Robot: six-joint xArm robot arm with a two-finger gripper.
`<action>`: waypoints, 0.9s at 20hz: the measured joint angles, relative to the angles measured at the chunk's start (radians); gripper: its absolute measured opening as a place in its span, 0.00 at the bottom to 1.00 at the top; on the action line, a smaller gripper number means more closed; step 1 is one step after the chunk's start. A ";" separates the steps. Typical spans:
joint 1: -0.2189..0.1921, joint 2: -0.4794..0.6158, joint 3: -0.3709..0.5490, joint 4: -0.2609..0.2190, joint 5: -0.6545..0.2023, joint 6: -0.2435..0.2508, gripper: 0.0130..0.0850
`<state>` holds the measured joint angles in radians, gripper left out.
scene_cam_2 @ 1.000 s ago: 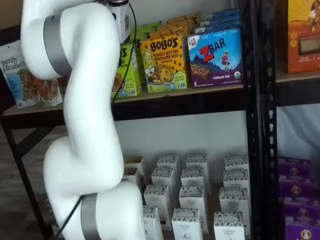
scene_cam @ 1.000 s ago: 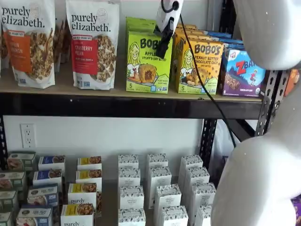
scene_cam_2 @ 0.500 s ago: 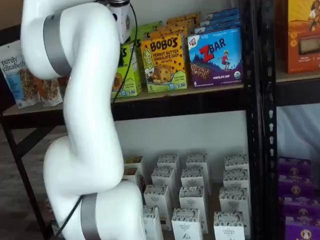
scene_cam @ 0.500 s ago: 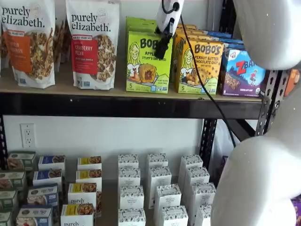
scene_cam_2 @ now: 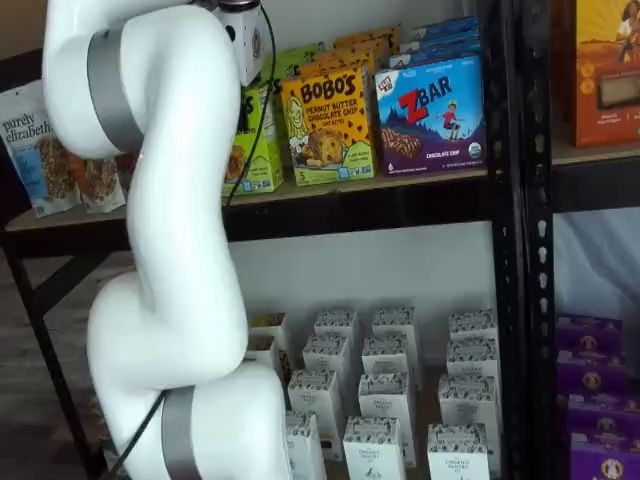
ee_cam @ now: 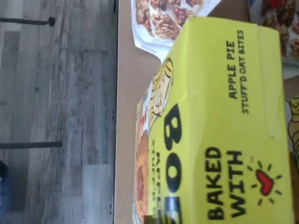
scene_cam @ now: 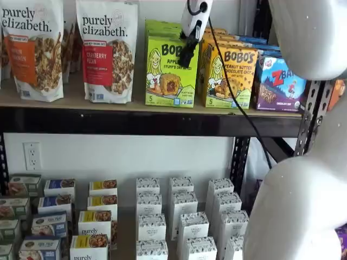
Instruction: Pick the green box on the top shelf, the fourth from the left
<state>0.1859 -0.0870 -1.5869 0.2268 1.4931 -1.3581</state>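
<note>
The green box (scene_cam: 171, 73) is seen standing upright on the top shelf (scene_cam: 135, 122), between a granola bag (scene_cam: 107, 51) and the yellow-orange box (scene_cam: 229, 76). In a shelf view much of the green box (scene_cam_2: 258, 140) is hidden behind the white arm (scene_cam_2: 170, 200). In the wrist view only its top and part of its front (ee_cam: 219, 140) are shown, cut off at the edge. The fingers (scene_cam: 187, 54) are seen as one dark shape in front of the box's upper right corner. Whether they are apart, or gripping the box, cannot be told.
</note>
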 joint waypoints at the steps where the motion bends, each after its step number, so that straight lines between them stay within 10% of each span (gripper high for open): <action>1: 0.000 0.000 0.000 0.000 0.001 0.000 0.56; 12: 0.011 -0.008 0.013 -0.006 -0.009 0.010 0.50; 18: 0.013 -0.014 0.022 -0.001 -0.019 0.012 0.28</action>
<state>0.1994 -0.1011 -1.5648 0.2259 1.4745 -1.3465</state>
